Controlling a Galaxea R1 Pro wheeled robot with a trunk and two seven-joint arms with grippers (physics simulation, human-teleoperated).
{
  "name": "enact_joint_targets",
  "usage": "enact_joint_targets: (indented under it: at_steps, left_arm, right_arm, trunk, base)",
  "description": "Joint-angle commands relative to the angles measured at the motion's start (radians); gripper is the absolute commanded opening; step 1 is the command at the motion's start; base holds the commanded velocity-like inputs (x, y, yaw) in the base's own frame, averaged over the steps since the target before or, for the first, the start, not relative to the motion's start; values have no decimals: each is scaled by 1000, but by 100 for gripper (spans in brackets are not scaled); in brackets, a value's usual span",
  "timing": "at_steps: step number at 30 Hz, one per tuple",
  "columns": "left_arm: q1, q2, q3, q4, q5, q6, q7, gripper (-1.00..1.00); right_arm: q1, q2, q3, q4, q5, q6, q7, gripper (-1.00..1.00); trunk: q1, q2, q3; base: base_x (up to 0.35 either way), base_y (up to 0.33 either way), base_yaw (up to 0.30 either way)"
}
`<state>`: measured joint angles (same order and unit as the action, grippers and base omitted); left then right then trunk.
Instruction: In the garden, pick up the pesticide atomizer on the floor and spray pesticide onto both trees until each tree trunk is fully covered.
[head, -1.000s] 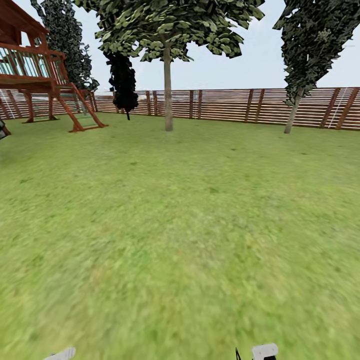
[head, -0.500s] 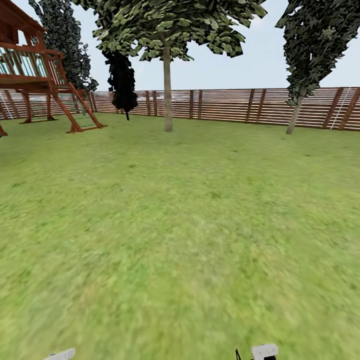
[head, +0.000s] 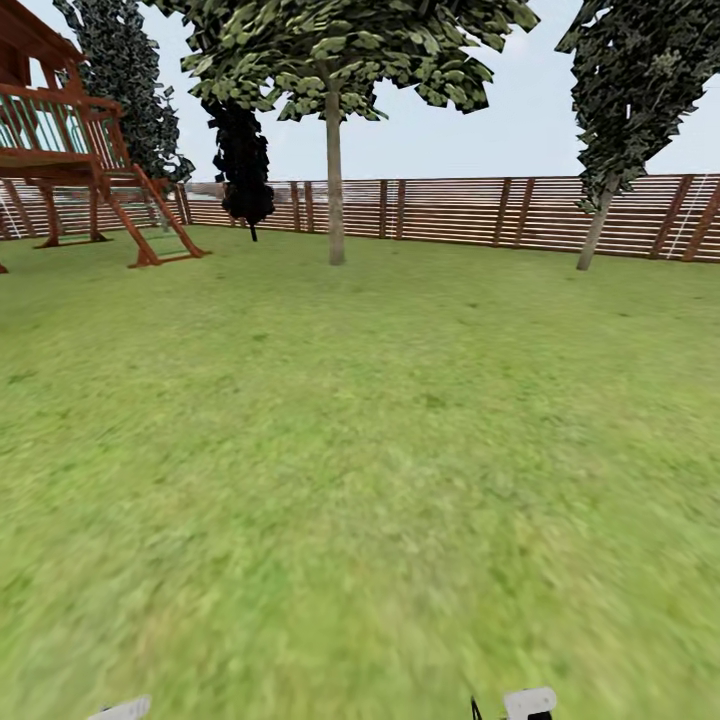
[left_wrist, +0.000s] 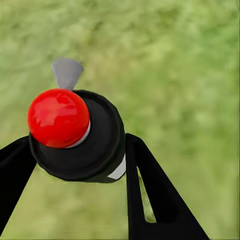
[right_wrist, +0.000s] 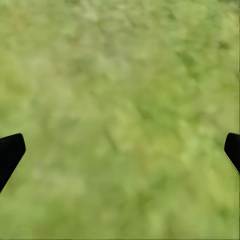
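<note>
In the left wrist view my left gripper is shut on the pesticide atomizer, a dark bottle with a red top and a sliver of white label, held over blurry grass. My right gripper is open above bare grass, with only its black fingertips at the picture's sides. Far ahead in the head view stand two trees: one straight grey-tan trunk at the middle back, and a leaning trunk at the back right. A wide stretch of lawn lies between me and them.
A reddish-brown slat fence closes off the back. A wooden play tower with a ladder stands at the back left. A narrow black tree rises near the fence, left of the middle trunk. White parts of my arms peek in at the bottom edge.
The whole head view has shifted a little: the play tower slides out to the left and the right tree drifts right, so the camera moved. The arms hold the same place in the picture.
</note>
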<state>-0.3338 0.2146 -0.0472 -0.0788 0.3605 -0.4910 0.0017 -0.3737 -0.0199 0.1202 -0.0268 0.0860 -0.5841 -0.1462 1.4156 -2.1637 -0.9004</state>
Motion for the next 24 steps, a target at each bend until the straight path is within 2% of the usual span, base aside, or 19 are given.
enact_joint_targets:
  at_steps: [1,24]
  left_arm:
    - [-1,0,-5,1,6,-3,0,-100]
    - [-1,0,-5,1,6,-3,1,-100]
  right_arm:
    - [-1,0,6,1,9,0,-10,100]
    - [-1,0,6,1,9,0,-10,100]
  trunk:
    - [0,0,-1]
    - [0,0,-1]
  base:
    - [339,0,0]
    - [339,0,0]
